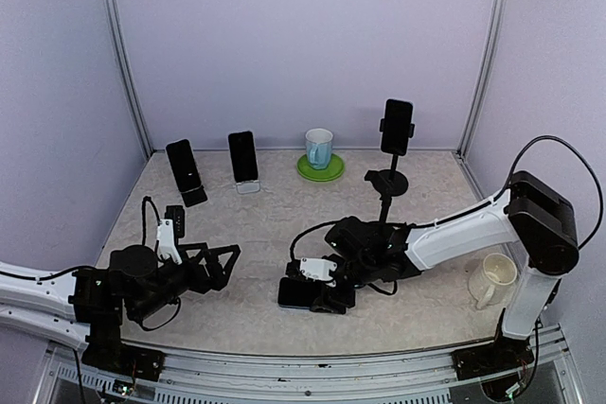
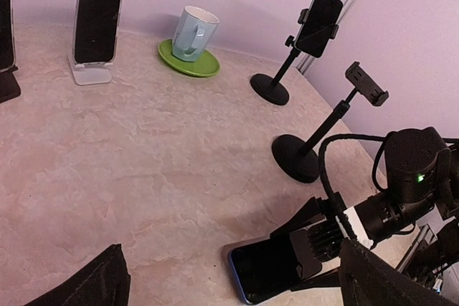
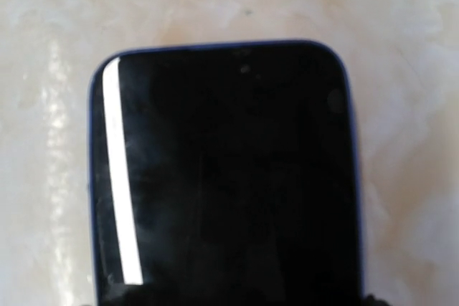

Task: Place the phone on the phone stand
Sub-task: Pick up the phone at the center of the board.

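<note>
Black glass, blue rim: the phone (image 3: 222, 177) lies flat, screen up, on the table (image 1: 246, 234) near its front. Right gripper (image 1: 327, 297) pinches both its long edges. The phone stand (image 2: 326, 125) is upright just behind. Left gripper (image 1: 224, 263) gapes wide, well apart.

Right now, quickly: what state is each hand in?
Left hand: open, holding nothing.
Right hand: closed on the phone, which lies flat on the table.

Top camera looks down on the desk (image 1: 265, 234) from above its near edge. Left wrist skims low across it; right wrist, close-up, shares the phone (image 3: 222, 177) with both.
</note>
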`<action>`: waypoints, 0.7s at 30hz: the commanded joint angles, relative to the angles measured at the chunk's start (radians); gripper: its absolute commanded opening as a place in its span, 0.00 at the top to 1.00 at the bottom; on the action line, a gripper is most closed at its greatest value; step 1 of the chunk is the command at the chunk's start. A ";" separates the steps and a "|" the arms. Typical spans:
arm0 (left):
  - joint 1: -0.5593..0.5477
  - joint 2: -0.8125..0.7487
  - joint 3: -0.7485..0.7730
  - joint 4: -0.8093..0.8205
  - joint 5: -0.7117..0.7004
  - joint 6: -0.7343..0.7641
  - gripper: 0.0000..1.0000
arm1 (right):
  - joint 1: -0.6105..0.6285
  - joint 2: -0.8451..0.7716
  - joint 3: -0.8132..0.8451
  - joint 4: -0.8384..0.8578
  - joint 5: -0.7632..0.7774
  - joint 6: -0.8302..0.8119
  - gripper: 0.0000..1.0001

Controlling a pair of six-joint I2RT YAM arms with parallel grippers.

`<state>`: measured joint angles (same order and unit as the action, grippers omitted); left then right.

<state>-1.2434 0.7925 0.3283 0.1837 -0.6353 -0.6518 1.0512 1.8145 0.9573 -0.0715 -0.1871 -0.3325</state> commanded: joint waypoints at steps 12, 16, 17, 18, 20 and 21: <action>-0.005 0.040 -0.027 0.091 0.045 -0.022 0.01 | 0.049 -0.202 -0.089 0.262 0.140 0.039 0.51; -0.005 0.081 -0.033 0.157 0.076 -0.031 0.01 | 0.078 -0.242 -0.111 0.329 0.229 0.054 0.51; -0.004 0.093 -0.034 0.172 0.086 -0.032 0.01 | 0.086 -0.249 -0.116 0.345 0.260 0.059 0.51; -0.005 0.106 -0.034 0.192 0.096 -0.035 0.01 | 0.093 -0.256 -0.121 0.365 0.305 0.067 0.52; -0.005 0.133 -0.033 0.229 0.119 -0.037 0.02 | 0.107 -0.266 -0.124 0.386 0.353 0.081 0.52; -0.005 0.147 -0.033 0.255 0.129 -0.037 0.01 | 0.113 -0.269 -0.126 0.398 0.376 0.090 0.51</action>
<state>-1.2442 0.9005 0.3069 0.3210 -0.5621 -0.6815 1.1374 1.5951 0.8398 0.1902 0.0494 -0.2855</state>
